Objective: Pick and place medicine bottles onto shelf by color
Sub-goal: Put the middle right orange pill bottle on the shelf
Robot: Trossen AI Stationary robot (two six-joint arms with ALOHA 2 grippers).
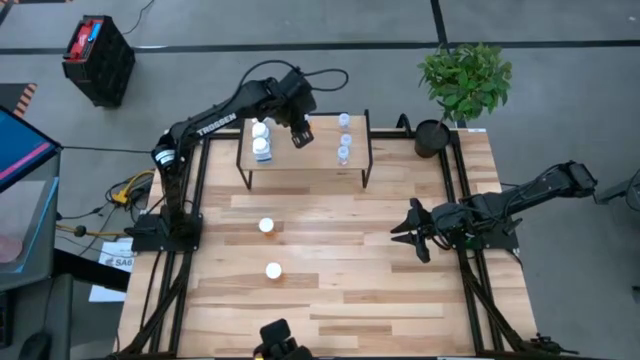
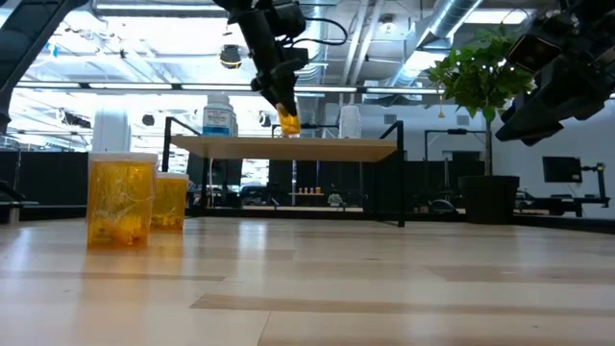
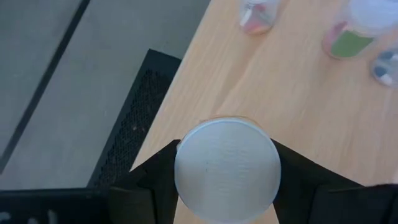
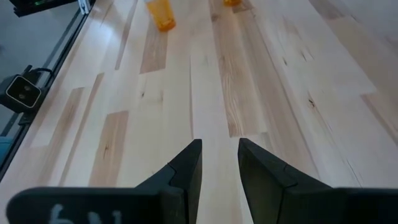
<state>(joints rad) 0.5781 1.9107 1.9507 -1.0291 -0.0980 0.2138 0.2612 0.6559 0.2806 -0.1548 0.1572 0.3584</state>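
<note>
My left gripper (image 1: 300, 132) is over the shelf (image 1: 305, 170) and is shut on an orange bottle with a white cap (image 3: 226, 171). The low view shows that bottle (image 2: 288, 122) just above the shelf top (image 2: 288, 146). Two white bottles (image 1: 261, 140) stand on the shelf's left part. Three clear bluish bottles (image 1: 345, 140) stand on its right part. Two more orange bottles (image 1: 266, 225) (image 1: 273, 270) stand upright on the tabletop. My right gripper (image 1: 412, 235) is open and empty at the table's right side. My left gripper pinches the orange bottle between its two fingers (image 3: 155, 180), one on each side of the top end by the white cap (image 3: 186, 149). The fingers come from above, pointing down. The bottle hangs upright just over the shelf top; I cannot tell whether its base touches.
A potted plant (image 1: 462, 85) stands at the table's far right corner. Black frame rails run along the table's left and right edges (image 1: 465, 270). Bare wood lies between the shelf and the two orange bottles, which also show in the low view (image 2: 120, 199).
</note>
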